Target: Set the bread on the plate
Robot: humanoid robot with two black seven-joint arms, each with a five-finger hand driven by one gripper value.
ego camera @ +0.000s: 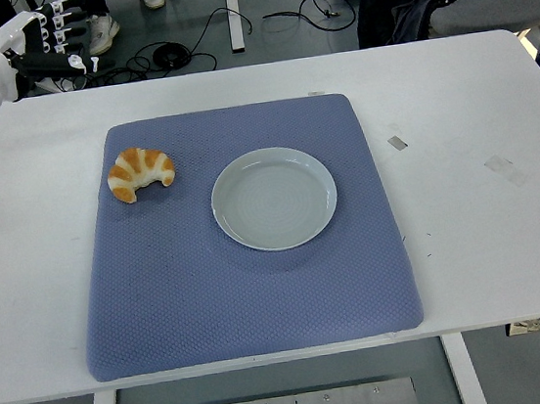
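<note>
Head view: a white table carries a blue-grey mat. The robot's left hand sits at the far left corner of the table, up at the picture's top left, its white and black fingers loosely extended side by side and holding nothing. The croissant lies on the mat, nearer than the hand and a little to its right, well apart from it. A pale round plate, bare, rests on the mat farther right of the hand, just beside the croissant but not touching it. Cables trail on the floor beyond the table.
</note>
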